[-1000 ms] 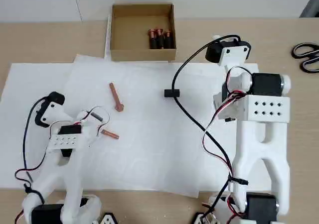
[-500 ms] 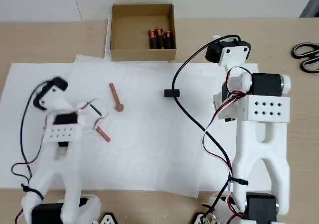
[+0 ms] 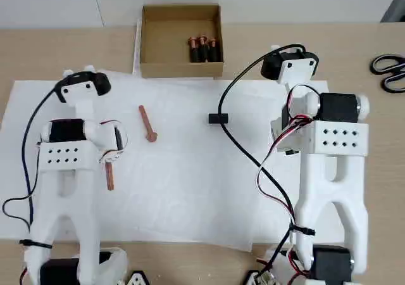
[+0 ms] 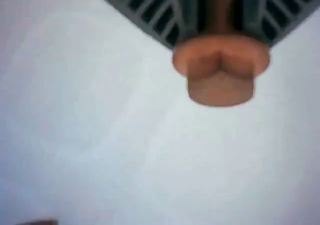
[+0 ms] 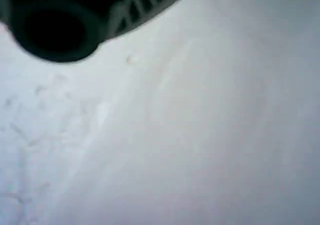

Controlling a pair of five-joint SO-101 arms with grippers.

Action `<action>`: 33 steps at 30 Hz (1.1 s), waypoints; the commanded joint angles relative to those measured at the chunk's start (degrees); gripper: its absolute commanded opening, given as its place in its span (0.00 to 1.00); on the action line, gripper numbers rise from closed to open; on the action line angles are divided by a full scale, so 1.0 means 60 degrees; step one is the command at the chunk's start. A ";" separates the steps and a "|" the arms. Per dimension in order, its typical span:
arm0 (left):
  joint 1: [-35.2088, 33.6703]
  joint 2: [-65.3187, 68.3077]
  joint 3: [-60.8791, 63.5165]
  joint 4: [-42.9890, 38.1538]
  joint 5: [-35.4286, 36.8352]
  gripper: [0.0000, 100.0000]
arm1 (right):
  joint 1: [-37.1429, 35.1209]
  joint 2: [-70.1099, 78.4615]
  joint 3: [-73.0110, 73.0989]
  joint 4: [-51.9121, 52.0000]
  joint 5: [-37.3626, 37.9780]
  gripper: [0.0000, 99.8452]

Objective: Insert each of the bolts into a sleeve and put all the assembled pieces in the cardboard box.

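While the left gripper (image 4: 220, 7) is clenched on a bolt (image 4: 220, 75), shank between the ribbed jaws and head poking out, it sits over the paper (image 3: 190, 196) on the left side, well apart from the right arm. The right gripper (image 5: 62, 12) looks closed on a held sleeve (image 5: 55, 35), seen end-on, bore open.

A loose bolt (image 3: 147, 123) and a loose sleeve (image 3: 218, 118) lie on the paper. Three assembled pieces (image 3: 202, 49) are in the box (image 3: 180, 9).

Risks (judgement):
- The bolt is pinched along its shank, so it could pivot or slip when pushed against the sleeve mouth.
- The arms must close a wide gap. A small angle error would make the bolt tip strike the sleeve rim, not the bore.
- The cable draped near the loose sleeve could drag it if the right arm swings.

Change vs one second ago: the left arm has straightened and swung away from the centre. Its bolt, then angled toward the right, now points toward the near table edge. The right arm and the loose parts are unmoved.
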 commanded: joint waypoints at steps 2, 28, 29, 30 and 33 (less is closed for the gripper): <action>0.0000 -0.0352 -0.0637 0.0220 -0.0249 0.00 | 0.0051 -0.0447 -0.0059 0.0022 0.0044 0.00; 0.3341 -0.1934 -0.2996 0.0322 0.1934 0.00 | -0.1780 -0.9751 0.6051 -0.3934 0.0059 0.00; 0.3487 -0.2037 -0.2864 0.0088 0.1934 0.00 | -0.1839 -1.0000 0.6579 -0.4330 0.0044 0.00; 0.3560 -0.2110 -0.2718 -0.0117 0.1934 0.00 | -0.1853 -1.0264 0.7062 -0.4652 0.0044 0.00; 0.3619 -0.2271 -0.2161 -0.0674 0.1934 0.00 | -0.1868 -1.1143 0.8103 -0.5004 0.0044 0.00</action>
